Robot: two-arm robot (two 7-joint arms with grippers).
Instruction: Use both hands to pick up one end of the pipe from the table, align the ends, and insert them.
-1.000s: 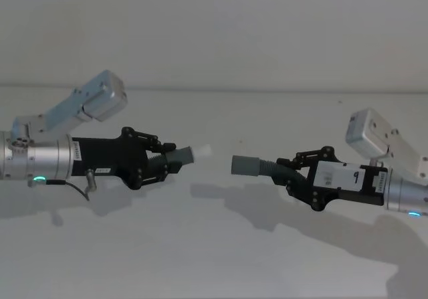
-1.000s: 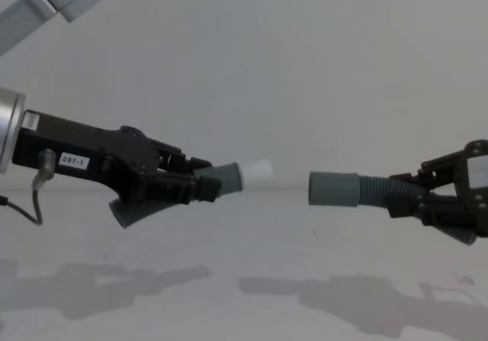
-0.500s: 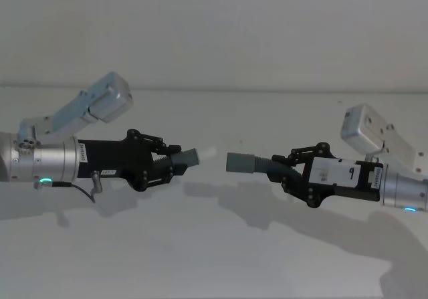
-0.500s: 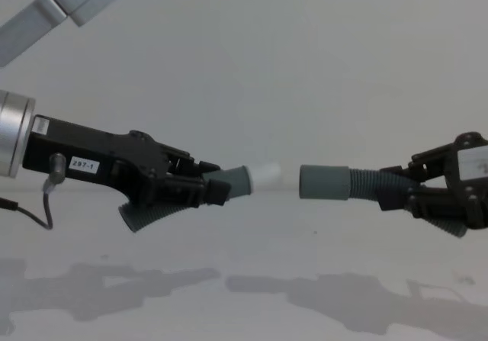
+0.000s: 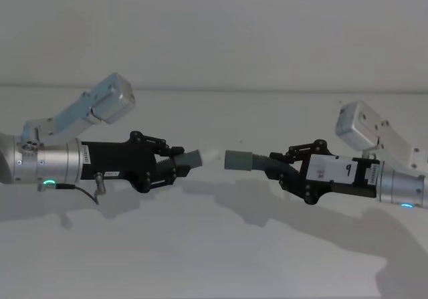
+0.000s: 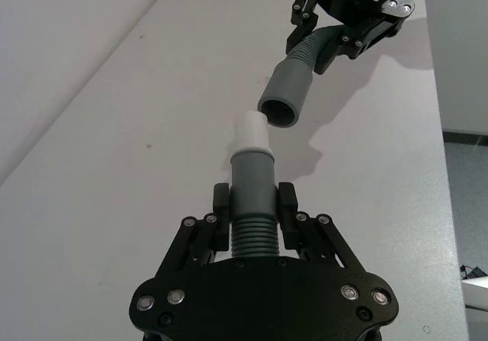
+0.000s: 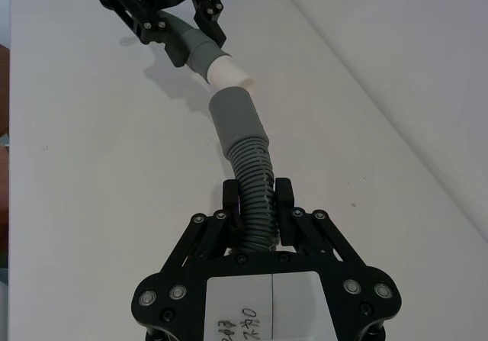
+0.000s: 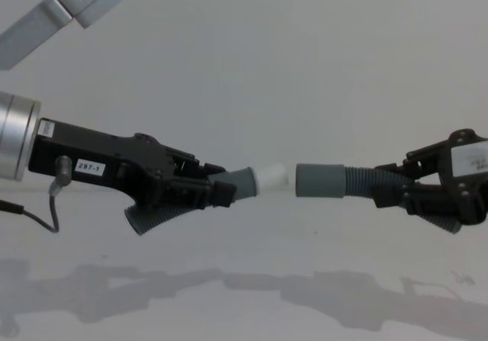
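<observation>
Now the gap has almost closed. A second ago the two ends were well apart. Both arms have since come inward, and in the chest view the white tip [image 8: 272, 178] stands just short of the mouth of the cuff [image 8: 320, 181], barely apart and not yet inside.

The left tool [image 5: 175, 167] is clamped narrow on the rear part of the left hose piece's grey collar [image 5: 190, 158], where it meets the ribs. The right tool [image 5: 277, 167] is clamped narrow on the ribs of the right hose piece [image 8: 364, 182], a little behind the cuff. Both pieces hang in the air above the counter [image 5: 214, 259].

Judging from this, the pick-up is done and the approach is nearly over, so lining up is what matters now. In the left wrist view the cuff's opening is tilted and the tip meets its near rim rather than its centre. From the chest the two ends look close to level. A small correction of angle looks needed before the push. Otherwise the tip may catch on the rim, and the ribbed hose may bend instead of letting the tip seat.
</observation>
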